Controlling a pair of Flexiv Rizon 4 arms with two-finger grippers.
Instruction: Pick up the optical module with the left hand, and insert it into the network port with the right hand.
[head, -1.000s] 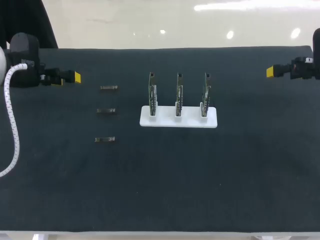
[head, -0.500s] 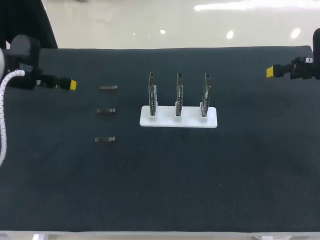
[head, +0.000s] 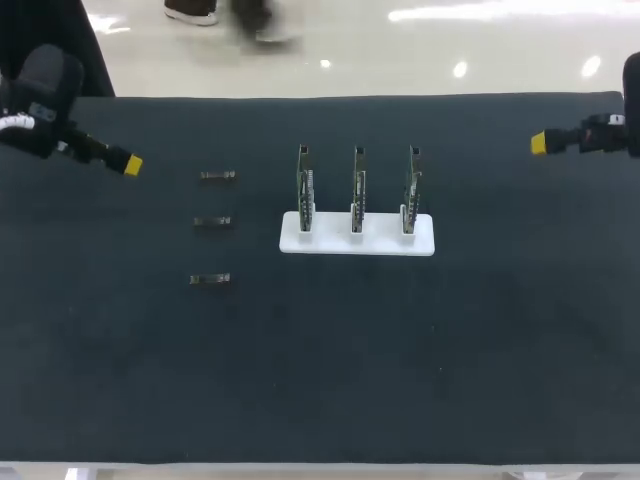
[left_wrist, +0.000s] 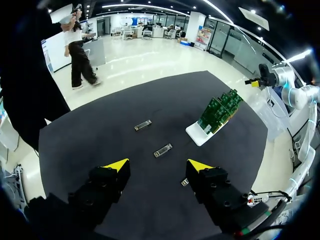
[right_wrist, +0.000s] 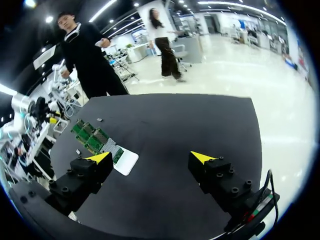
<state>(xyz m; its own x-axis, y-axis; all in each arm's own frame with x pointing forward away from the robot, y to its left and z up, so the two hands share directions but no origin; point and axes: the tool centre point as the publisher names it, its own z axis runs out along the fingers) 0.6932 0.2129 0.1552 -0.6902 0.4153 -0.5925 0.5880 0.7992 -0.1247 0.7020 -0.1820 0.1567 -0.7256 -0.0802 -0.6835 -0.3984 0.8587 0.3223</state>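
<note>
Tabletop (head: 320, 380) holding modules (head: 212, 222) on your left for easy pickup; left gripper (head: 130, 165), right gripper (head: 540, 144) both hovering released, empty.

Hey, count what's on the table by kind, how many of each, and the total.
Optical modules: 3
Upright circuit boards: 3
White base: 1
Total: 7
</note>
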